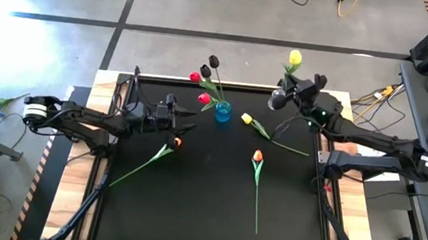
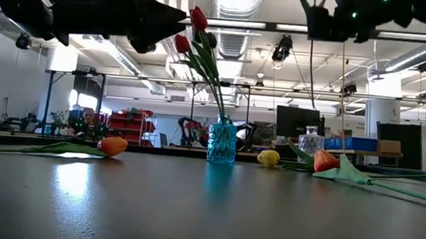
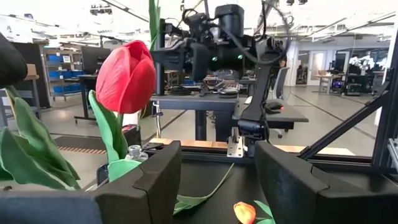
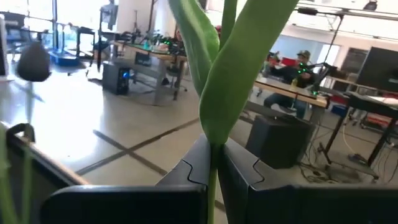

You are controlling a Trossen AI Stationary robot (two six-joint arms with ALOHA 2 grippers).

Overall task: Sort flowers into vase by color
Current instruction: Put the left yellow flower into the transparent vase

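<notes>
High view: red and near-black tulips (image 1: 204, 78) stand in the blue vase (image 1: 223, 111); the left gripper (image 1: 185, 121), fingers spread wide, sits just beside it. Right wrist view: the right gripper (image 4: 214, 168) pinches a yellow tulip's stem (image 4: 213, 186)

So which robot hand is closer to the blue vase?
The left. The left gripper hangs open just beside the blue vase. The right gripper is farther away toward the table's back edge, shut on a yellow tulip.
</notes>
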